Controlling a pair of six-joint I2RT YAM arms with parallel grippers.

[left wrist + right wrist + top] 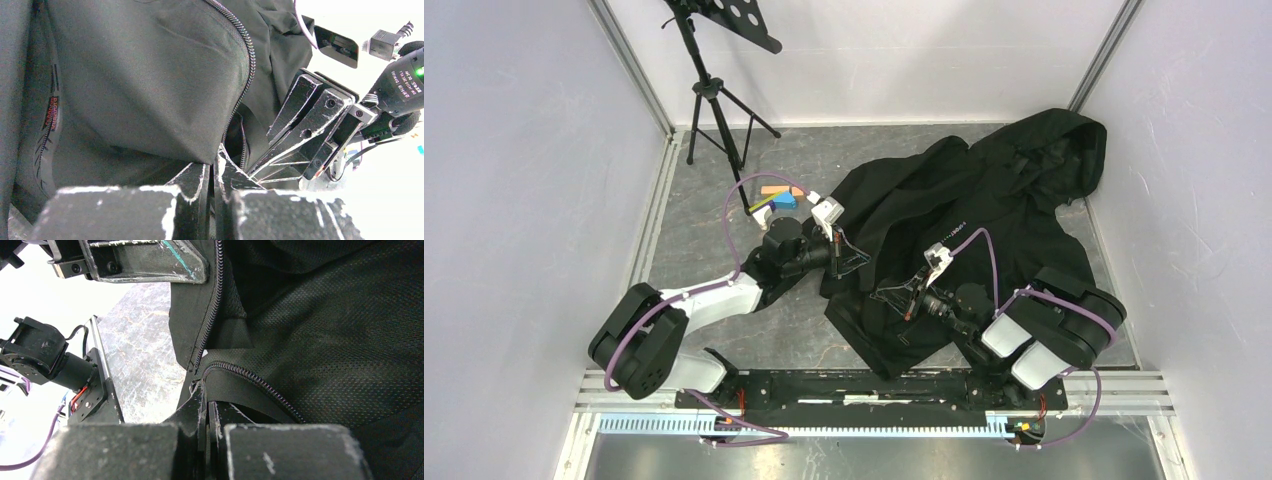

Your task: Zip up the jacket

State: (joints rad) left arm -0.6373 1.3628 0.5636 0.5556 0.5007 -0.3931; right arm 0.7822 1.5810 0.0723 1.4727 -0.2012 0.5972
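The black hooded jacket (984, 200) lies crumpled on the grey floor, hood at the far right, its front open near the lower hem. My left gripper (854, 258) is at the jacket's left front edge. In the left wrist view it (218, 162) is shut on the fabric edge just below one zipper track (248, 55). My right gripper (887, 296) is close beside it, lower right. In the right wrist view it (205, 392) is shut on the other edge, where a zipper track (255, 382) ends. No zipper slider shows.
A black tripod stand (714, 100) stands at the back left. Small coloured blocks (776, 197) lie just behind my left arm. Metal frame posts and white walls close in both sides; a rail (874, 385) runs along the near edge.
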